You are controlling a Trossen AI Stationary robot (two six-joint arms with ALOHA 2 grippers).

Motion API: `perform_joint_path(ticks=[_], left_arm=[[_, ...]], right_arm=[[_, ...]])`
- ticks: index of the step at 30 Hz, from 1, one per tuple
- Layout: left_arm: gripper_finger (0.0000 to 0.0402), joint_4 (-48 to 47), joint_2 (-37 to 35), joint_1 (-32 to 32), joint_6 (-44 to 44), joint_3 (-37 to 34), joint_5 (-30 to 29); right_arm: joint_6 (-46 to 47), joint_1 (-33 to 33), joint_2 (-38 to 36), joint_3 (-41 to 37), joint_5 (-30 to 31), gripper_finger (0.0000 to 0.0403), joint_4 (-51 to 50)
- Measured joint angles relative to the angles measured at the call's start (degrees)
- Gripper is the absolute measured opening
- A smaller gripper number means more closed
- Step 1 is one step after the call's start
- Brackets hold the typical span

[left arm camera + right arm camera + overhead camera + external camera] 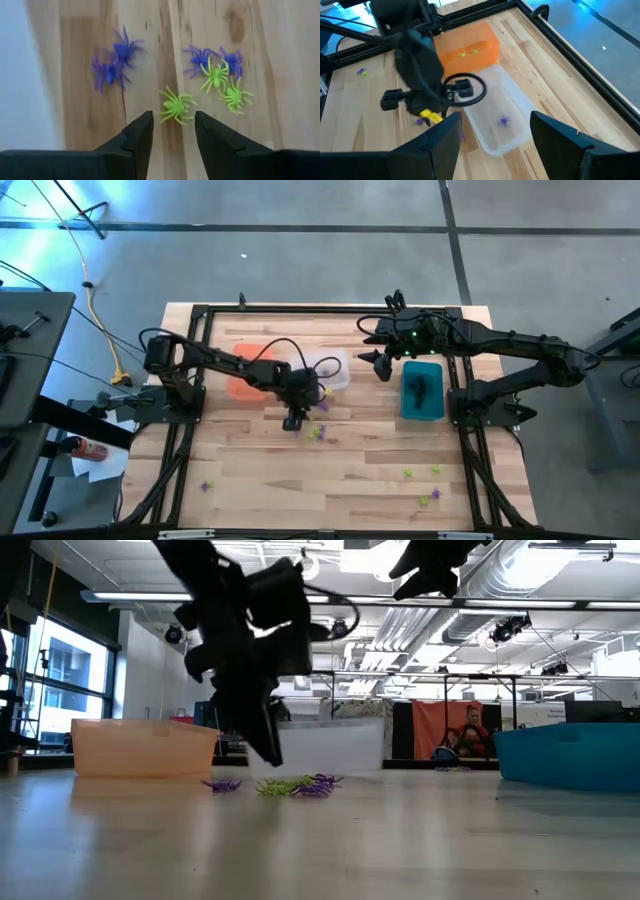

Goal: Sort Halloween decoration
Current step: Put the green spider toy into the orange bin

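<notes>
I can't read any brand, label or writing in any view.

My left gripper sits low over the table just in front of the clear bin. The left wrist view shows its fingers apart w/ nothing between them. Just beyond the tips lies a yellow-green spider. Only this view gives detail on the cluster: two more yellow-green ones overlapping two purple ones, plus a separate purple pair off to one side. Each is a tiny plastic spider, thin splayed legs, flat on the wood.

From the high view that cluster is just coloured specks beside the left gripper. It does show what the wrist cam misses: more strays near the table's front edge, some yellow-green and purple at front right, one purple at front left, and dark pieces inside the teal bin.

The low view shows the cluster lying in front of the clear bin, w/ the left gripper's tip down close beside it, and a person seated far back in the room.

My right gripper hovers high btwn the clear and teal bins, fingers wide apart, empty. Its wrist view alone shows bin contents: yellow-green bits in the orange bin, one purple spider in the clear bin.
</notes>
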Motion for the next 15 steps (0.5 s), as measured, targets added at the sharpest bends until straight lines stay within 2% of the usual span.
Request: perform_joint_path(ticks=[5,15], left_arm=[[0.0128,4.31,-0.09,1.22,-2.54,-3.23,0.99],[0.012,5.46,0.04,0.17,-0.7,-3.44,0.51]], right_arm=[[0.0,0.0,0.0,0.0,-0.02,0.0232,-0.22],[0.0,0.0,0.0,0.0,0.0,0.0232,-0.82]])
